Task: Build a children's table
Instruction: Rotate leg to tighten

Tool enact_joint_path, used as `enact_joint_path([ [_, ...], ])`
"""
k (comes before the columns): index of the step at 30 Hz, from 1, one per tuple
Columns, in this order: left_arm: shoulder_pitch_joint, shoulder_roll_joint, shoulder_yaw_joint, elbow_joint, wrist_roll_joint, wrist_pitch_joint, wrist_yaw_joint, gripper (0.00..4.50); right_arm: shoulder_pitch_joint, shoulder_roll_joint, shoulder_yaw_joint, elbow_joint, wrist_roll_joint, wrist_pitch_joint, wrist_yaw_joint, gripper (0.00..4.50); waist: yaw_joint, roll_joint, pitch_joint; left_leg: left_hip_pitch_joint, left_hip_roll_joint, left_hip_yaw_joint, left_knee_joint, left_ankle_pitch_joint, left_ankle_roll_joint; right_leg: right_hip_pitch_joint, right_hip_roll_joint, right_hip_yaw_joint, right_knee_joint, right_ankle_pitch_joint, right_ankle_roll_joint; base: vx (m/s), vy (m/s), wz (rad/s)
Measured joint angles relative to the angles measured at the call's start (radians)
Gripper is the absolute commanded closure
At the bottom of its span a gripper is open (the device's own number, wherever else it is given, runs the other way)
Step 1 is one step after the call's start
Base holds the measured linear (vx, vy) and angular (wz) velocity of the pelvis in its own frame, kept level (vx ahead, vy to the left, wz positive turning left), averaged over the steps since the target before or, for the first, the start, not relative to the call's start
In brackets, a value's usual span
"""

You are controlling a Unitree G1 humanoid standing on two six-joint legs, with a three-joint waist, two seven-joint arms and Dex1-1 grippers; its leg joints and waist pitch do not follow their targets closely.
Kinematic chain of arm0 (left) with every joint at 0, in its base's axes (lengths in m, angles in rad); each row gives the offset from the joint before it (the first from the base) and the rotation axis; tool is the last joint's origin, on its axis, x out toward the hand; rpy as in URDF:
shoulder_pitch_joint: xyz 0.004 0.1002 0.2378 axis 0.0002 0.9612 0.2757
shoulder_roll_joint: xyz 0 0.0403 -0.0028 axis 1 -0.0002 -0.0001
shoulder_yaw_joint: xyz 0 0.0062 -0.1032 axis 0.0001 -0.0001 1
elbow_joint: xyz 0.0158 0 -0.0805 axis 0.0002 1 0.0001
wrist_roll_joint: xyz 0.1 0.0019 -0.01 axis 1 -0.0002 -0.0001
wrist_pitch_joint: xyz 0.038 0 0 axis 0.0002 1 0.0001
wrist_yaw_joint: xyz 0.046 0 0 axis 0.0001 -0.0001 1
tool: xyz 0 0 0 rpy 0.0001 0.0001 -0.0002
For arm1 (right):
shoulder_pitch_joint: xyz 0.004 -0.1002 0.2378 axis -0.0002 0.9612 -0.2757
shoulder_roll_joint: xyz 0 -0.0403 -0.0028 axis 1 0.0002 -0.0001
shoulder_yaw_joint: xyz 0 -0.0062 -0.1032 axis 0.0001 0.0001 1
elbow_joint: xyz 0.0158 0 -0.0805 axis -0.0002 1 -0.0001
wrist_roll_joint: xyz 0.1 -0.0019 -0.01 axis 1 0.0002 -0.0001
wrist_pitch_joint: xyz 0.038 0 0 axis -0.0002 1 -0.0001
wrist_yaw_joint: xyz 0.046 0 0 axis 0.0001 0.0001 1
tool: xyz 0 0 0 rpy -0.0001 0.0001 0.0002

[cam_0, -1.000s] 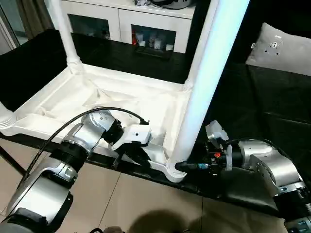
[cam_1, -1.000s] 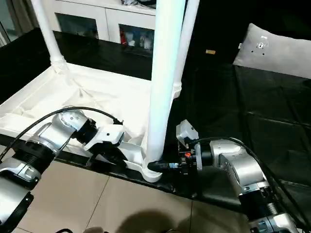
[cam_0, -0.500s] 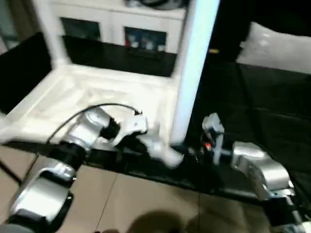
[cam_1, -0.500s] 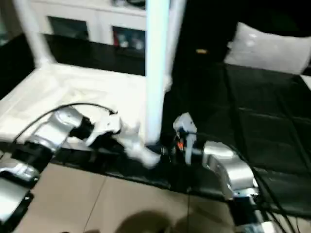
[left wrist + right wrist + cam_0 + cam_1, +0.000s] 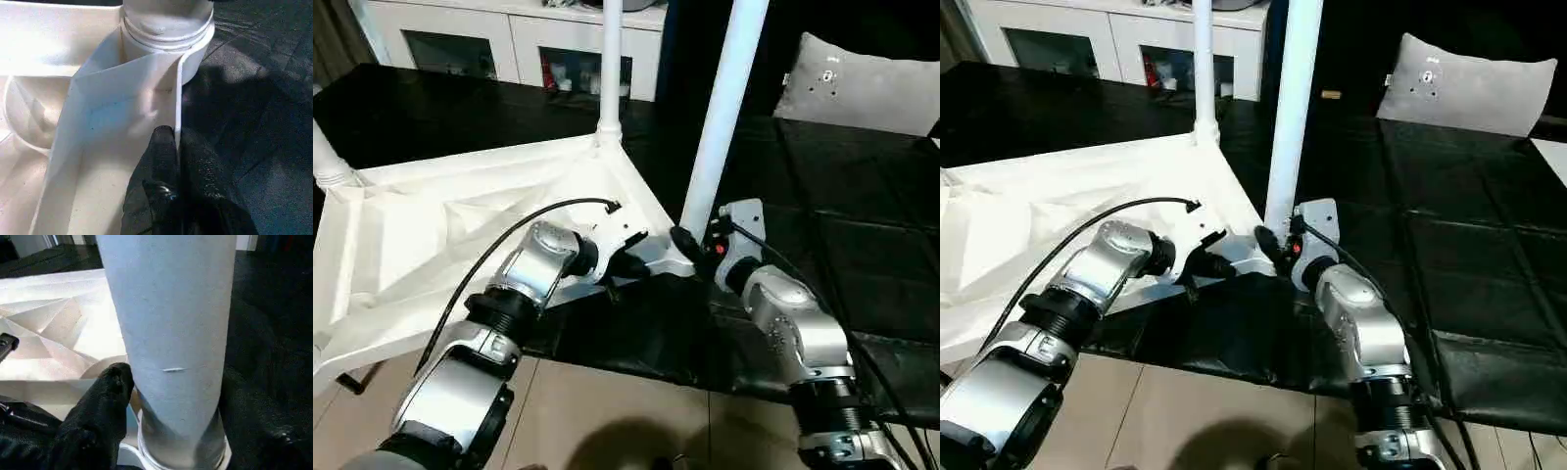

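A black padded surface fills the frame, with a white cabinet along the top edge and a pillow upper right. The table top lies underside up at centre left, legs standing in its sockets. The left gripper is closed on the top's rim wall beside the corner socket. The right gripper is clamped around the nearest leg just above its socket.

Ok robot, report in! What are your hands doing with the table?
Left gripper shut on the table top rim. Right gripper around the near leg at its socket. Three legs seen standing. Nothing in the way.
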Motion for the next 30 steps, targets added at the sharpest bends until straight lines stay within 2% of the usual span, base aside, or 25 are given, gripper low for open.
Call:
enact_joint_path([
  [1,0.002,0.002,-0.001,-0.007,0.0,0.005,0.0,4.5,0.002,0.004,0.0,0.0,-0.001,-0.006,0.0,1.37,-0.001,0.0,0.0,0.0,0.0,0.0,0.0,0.0,0.0,0.0,0.0,0.0,0.0,0.0,0.0,0.0,0.0,0.0],
  [3,0.002,0.004,-0.001,-0.008,0.0,0.006,0.001,4.5,0.003,0.013,0.0,0.0,-0.001,-0.01,0.0,1.37,-0.001,0.001,0.0,0.001,0.0,0.0,0.0,0.0,0.0,0.0,0.0,0.0,0.0,0.0,0.0,0.0,0.0,0.0],
  [5,0.01,0.01,-0.003,-0.021,0.0,0.005,-0.003,4.5,0.009,0.014,0.001,-0.003,0.001,-0.017,0.005,1.0,-0.002,0.001,0.0,0.001,0.0,0.0,0.0,0.0,0.0,0.0,0.0,0.0,0.0,0.001,-0.001,0.0,0.0,0.0],
  [8,0.025,0.037,-0.015,-0.037,-0.002,-0.025,-0.044,4.5,0.038,-0.005,0.016,-0.023,0.016,-0.034,0.064,0.91,-0.001,0.001,0.0,0.001,0.0,0.0,0.0,0.0,0.0,0.0,0.0,0.0,0.0,0.001,-0.001,0.0,0.0,0.0],
  [10,0.028,0.054,-0.019,-0.038,-0.005,-0.045,-0.071,4.5,0.043,-0.017,0.021,-0.029,0.032,-0.035,0.094,0.55,0.0,0.001,0.0,0.001,0.0,0.0,0.0,0.0,0.0,0.0,0.0,0.0,0.0,0.001,-0.001,0.0,0.0,0.0],
  [12,0.038,0.091,-0.027,-0.037,-0.008,-0.114,-0.115,4.5,0.056,-0.057,0.027,-0.04,0.05,-0.043,0.171,0.49,0.002,0.001,0.001,0.001,0.0,0.0,0.0,0.0,0.0,0.0,0.0,0.0,0.0,0.001,-0.001,0.0,0.0,0.0],
  [16,0.043,0.147,-0.053,-0.019,-0.013,-0.235,-0.22,4.5,0.091,-0.156,0.06,-0.069,0.095,-0.057,0.367,0.04,0.017,0.003,0.002,0.001,0.0,0.0,0.0,0.0,0.0,0.0,0.0,0.0,0.001,0.001,-0.001,0.0,0.0,0.0],
  [23,0.013,0.222,-0.104,0.03,-0.006,-0.366,-0.405,4.5,0.103,-0.319,0.108,-0.087,0.144,-0.066,0.646,0.01,0.054,0.003,0.002,0.002,0.0,0.0,0.004,0.0,0.0,0.002,-0.002,0.0,0.0,0.001,-0.001,0.0,0.0,0.0],
  [30,0.001,0.257,-0.147,0.051,-0.001,-0.464,-0.52,4.5,0.076,-0.381,0.147,-0.072,0.144,-0.122,0.796,0.01,0.061,0.003,0.002,0.002,0.001,0.0,0.004,0.0,0.0,0.005,-0.001,-0.001,0.002,0.001,-0.001,0.0,0.0,0.0],
])
